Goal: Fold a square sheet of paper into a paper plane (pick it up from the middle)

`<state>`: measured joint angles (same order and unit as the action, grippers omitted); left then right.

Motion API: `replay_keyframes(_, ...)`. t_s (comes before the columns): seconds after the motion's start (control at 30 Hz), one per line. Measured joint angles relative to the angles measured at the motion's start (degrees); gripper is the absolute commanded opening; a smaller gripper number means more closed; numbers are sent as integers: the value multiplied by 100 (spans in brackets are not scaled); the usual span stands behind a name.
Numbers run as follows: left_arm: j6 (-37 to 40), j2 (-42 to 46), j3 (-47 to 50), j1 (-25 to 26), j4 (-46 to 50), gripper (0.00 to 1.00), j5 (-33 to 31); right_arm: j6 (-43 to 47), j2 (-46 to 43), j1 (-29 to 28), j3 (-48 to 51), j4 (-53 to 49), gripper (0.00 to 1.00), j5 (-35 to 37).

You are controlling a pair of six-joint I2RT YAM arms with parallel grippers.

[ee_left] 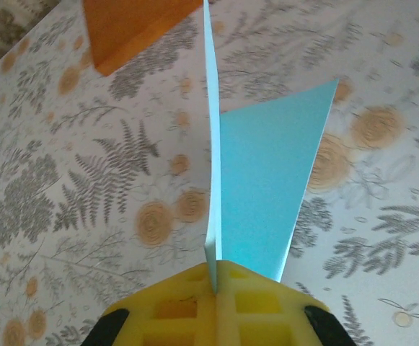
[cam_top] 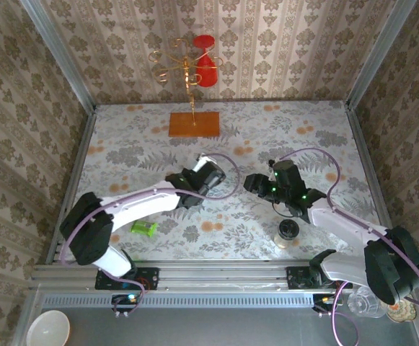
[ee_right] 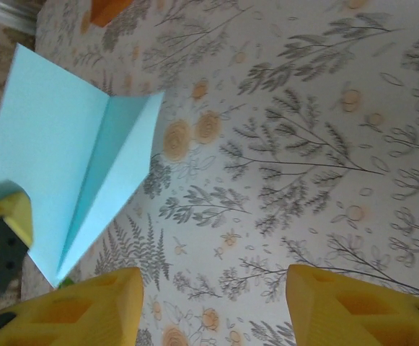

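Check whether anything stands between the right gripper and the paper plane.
Nothing visible does. In the right wrist view the open right gripper has the paper plane up to its left, with just the floral table showing past the gap. The left gripper is shut on the plane.

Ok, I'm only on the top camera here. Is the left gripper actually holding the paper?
Observer: Yes. On its wrist camera the left gripper is shut on the light-blue paper plane, whose fold stands edge-on in the grip.
Operator: And the right gripper, is it on the plane too?
Observer: No. The right gripper is open with nothing between its fingers. From its camera the plane sits off to the left, showing a centre crease.
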<state>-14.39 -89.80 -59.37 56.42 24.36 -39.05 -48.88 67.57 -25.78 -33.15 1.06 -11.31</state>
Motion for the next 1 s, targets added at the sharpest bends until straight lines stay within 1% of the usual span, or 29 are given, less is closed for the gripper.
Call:
replay_keyframes(0.1,9,-315,55,295,-136,4,-15,-184,-164,85,210,-15,56,170)
replay_keyframes(0.27,-7,-647,153,533,-350,6,245,-417,-483,264,415,-271,56,540)
replay_keyframes(0.43,-33,-881,153,614,-557,7,619,-555,-634,391,468,-463,57,739)
replay_keyframes(0.57,-35,-925,153,619,-627,8,800,-579,-634,404,479,-522,56,776)
replay_keyframes(0.67,-46,-920,153,610,-704,8,938,-575,-590,404,476,-518,54,769)
replay_keyframes(0.77,-149,-796,214,514,-737,6,1139,-514,-345,404,457,-520,50,623)
replay_keyframes(0.9,-363,-83,564,94,-846,5,1473,-372,284,339,293,-448,40,221)
replay_keyframes(1.0,-479,435,697,-214,-946,5,1676,-269,800,109,-20,-385,34,-22)
